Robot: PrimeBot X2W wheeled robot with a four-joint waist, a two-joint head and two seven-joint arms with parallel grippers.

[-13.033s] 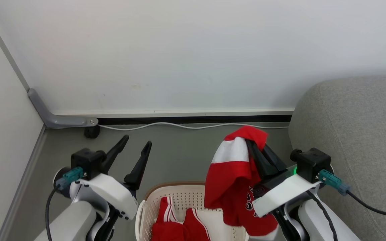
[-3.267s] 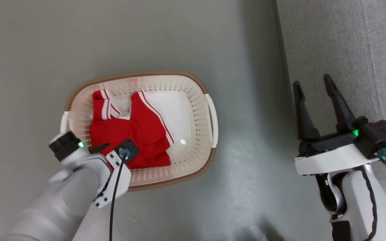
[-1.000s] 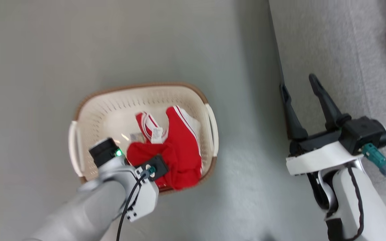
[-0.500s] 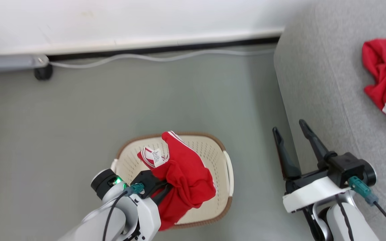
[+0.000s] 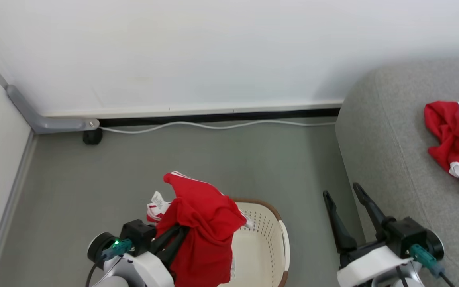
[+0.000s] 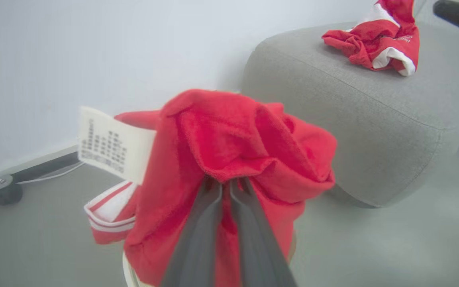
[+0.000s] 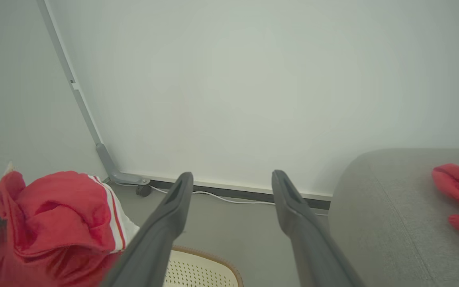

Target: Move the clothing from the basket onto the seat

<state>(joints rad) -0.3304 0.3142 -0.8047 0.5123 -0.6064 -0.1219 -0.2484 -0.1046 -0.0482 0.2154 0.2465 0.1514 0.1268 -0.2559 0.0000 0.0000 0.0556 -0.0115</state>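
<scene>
My left gripper (image 6: 226,184) is clamped shut on the red clothing (image 6: 229,135), dangling above the basket (image 5: 283,239) — right gripper (image 5: 340,189) wide open, empty — so I reckon it needs swinging over onto the seat (image 5: 393,139).

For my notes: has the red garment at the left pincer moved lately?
Yes, upward: the garment lay on the basket floor; now the left pincer holds it above the rim.

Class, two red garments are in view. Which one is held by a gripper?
The garment above the basket, pinched in the shut left gripper; the other garment lies loose on the grey couch.
</scene>
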